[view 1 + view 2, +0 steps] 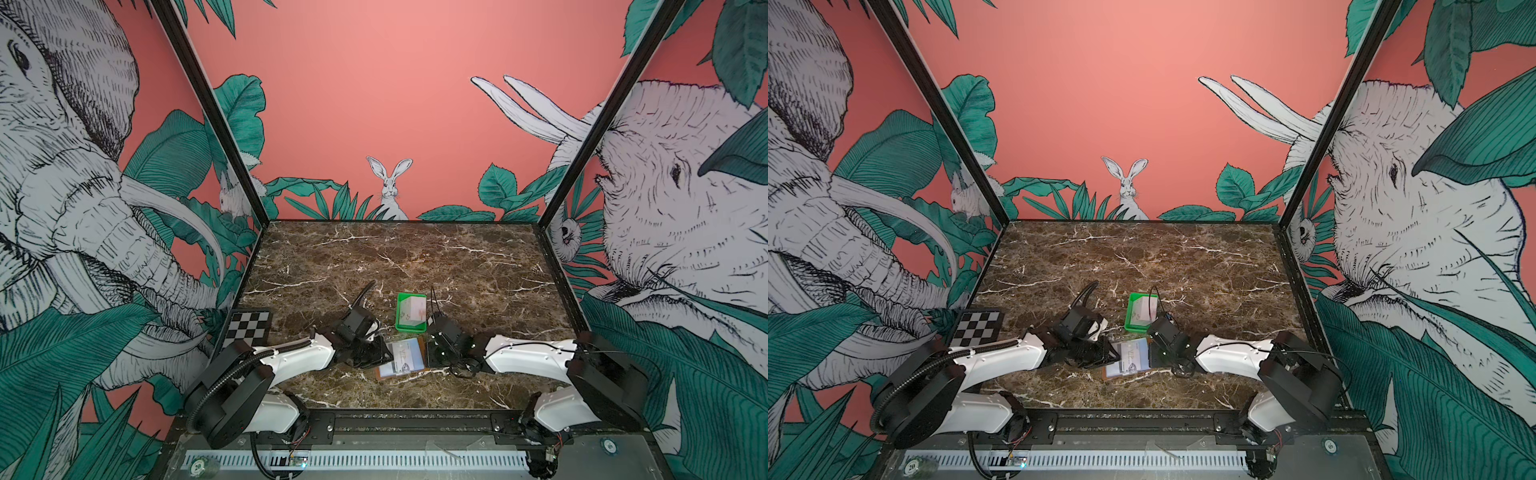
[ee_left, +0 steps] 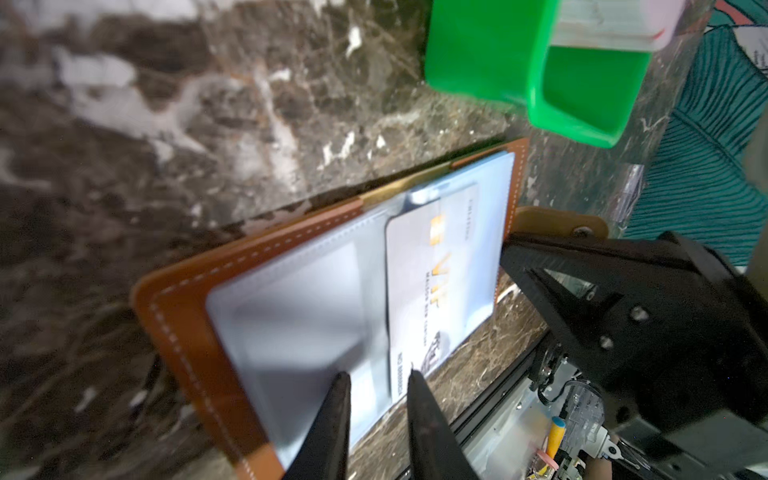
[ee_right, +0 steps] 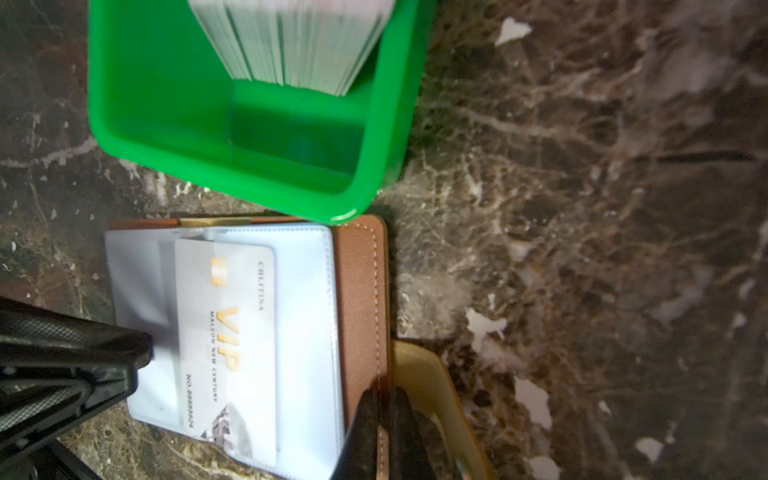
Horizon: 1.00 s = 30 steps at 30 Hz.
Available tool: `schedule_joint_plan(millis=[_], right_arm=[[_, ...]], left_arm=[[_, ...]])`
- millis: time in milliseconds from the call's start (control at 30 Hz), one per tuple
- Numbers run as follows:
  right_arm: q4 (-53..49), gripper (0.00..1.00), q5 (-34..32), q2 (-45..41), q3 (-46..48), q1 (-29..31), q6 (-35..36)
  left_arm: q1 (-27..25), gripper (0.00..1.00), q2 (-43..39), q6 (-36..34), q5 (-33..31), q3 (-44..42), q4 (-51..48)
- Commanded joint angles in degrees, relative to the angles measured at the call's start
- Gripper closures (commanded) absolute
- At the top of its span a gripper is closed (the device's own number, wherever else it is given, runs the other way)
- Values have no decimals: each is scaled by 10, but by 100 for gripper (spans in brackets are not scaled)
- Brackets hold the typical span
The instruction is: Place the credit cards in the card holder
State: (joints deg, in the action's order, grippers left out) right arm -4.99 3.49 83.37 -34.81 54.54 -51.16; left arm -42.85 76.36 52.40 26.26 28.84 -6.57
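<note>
Tan card holder [image 2: 187, 299]: left tool [image 2: 378, 376] slightly parted, empty, over it; right tool [image 3: 386, 395] clamps its edge.

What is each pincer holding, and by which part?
Right pincer grips the card holder at its brown edge by the snap tab; left pincer is open, holding nothing.

1. The card holder [image 2: 187, 299] lies open on the marbled surface [image 2: 166, 124], one pale card [image 2: 432, 291] tucked in a clear sleeve [image 2: 299, 316].
2. The left claw [image 2: 378, 380] hovers slightly parted over the holder.
3. A green tray [image 2: 490, 54] holding cards [image 2: 602, 25] sits near.
</note>
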Motion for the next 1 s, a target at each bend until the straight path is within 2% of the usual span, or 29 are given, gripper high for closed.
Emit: schedule_joint_plan(millis=[0, 967], right_arm=[[-12, 92, 0, -9, 12, 11, -16], [-6, 92, -8, -15, 17, 32, -24]], left_arm=[[-8, 73, -7, -7, -10, 1, -36], [-39, 73, 82, 15, 10, 46, 46]])
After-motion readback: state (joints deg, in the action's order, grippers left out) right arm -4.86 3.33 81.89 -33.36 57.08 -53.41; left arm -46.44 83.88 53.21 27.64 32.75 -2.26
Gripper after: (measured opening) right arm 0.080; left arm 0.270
